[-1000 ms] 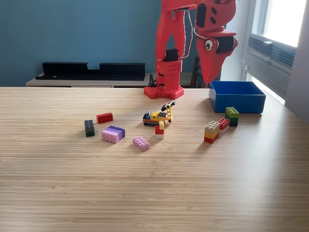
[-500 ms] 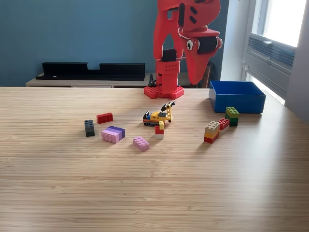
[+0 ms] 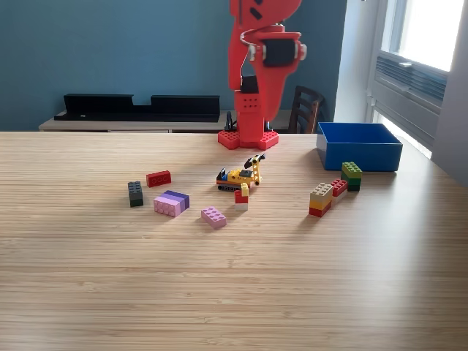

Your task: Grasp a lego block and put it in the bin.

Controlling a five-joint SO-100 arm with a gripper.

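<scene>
Nearest lies a pink block (image 3: 213, 216), then a toy digger (image 3: 240, 175) mid-table. Farther back, at the exterior view's right, sits the blue bin (image 3: 359, 147) (green block just before it). Beyond, the red arm's gripper (image 3: 265, 82) hangs high; its opening can't be told.

The red arm (image 3: 256, 66) is standing at the table's (image 3: 234, 292) far edge, its gripper (image 3: 265, 110) hanging above the base; whether the jaws are parted cannot be told. The blue bin (image 3: 358, 146) is sitting near the far right corner. Lego blocks are lying scattered mid-table: a pink one (image 3: 213, 216), a dark grey one (image 3: 135, 193), a red one (image 3: 158, 178), and a green-topped stack (image 3: 352, 175) just before the bin.
</scene>
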